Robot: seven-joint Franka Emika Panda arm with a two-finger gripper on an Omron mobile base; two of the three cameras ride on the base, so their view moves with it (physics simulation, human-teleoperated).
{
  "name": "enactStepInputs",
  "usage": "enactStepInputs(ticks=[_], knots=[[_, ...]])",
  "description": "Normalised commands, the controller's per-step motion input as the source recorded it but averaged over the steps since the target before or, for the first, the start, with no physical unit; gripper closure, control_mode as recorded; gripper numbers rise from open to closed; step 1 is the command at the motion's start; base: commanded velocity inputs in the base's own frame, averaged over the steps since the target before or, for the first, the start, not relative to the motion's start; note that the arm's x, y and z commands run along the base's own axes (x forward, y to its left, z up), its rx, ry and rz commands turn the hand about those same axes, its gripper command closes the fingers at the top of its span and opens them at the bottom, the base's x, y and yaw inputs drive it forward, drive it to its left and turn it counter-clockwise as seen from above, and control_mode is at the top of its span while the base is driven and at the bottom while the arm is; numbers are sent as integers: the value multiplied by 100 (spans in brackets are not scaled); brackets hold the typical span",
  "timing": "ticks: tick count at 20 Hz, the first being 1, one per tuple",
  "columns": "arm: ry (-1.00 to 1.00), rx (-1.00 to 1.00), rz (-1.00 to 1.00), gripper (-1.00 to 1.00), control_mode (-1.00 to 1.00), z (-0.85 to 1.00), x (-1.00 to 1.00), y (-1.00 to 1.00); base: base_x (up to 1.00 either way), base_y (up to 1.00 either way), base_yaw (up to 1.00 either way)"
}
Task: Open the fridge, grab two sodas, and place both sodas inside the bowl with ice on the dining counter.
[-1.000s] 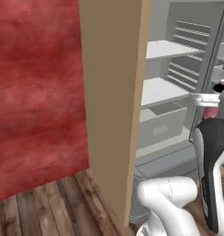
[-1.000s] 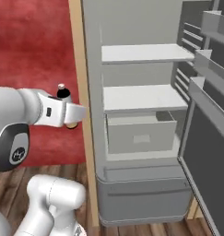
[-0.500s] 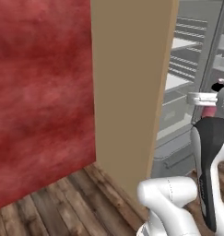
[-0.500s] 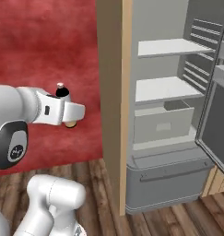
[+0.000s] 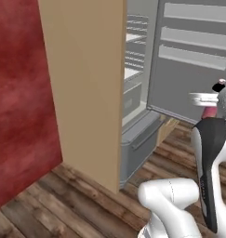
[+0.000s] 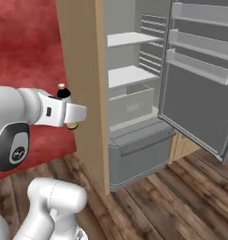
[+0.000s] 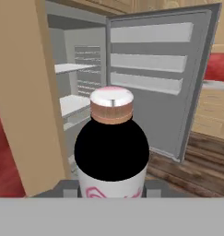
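The fridge (image 6: 134, 112) is being shown with its door (image 6: 200, 79) swung wide open toward 3 o'clock in the right base view, the white shelves (image 6: 129, 75) and a clear drawer (image 6: 132, 105) being exposed inside. The grey bottom drawer (image 6: 139, 152) is being kept closed beneath them. A tan wood surround panel (image 6: 82, 70) is standing at the 9 o'clock side of the fridge opening, and a red wall (image 5: 16, 102) is lying beyond it. Dark wooden floorboards (image 6: 171, 201) are running beneath the fridge.

In the hand view a dark cola-coloured soda (image 7: 112, 147) is being held upright directly ahead of the camera, at 6 o'clock of the frame, its pale cap (image 7: 111, 99) being topped over a tan neck band and its white label with red marking sitting low on the body. The gripper (image 7: 112, 188) is being seen with its two grey finger tips (image 7: 67, 188) pressed against either side of the bottle's body: the jaws are clamped on the soda. The open fridge interior is lying behind the bottle toward 11 o'clock, the door's inner racks (image 7: 148, 60) toward 1 o'clock.

In the right base view the bottle's dark top is being glimpsed above the white wrist at 9 o'clock, well outside the fridge and in front of the wood panel.
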Motion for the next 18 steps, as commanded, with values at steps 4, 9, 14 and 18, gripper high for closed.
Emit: enactStepInputs(ticks=[4, 9, 14, 18], knots=[[0, 0, 0, 100, 100, 0, 0, 0, -61, -10, -52], [0, 0, 0, 100, 100, 0, 0, 0, -46, -56, -43], [0, 0, 0, 100, 100, 0, 0, 0, -34, -90, -33], [0, 0, 0, 100, 100, 0, 0, 0, -36, -96, -31]])
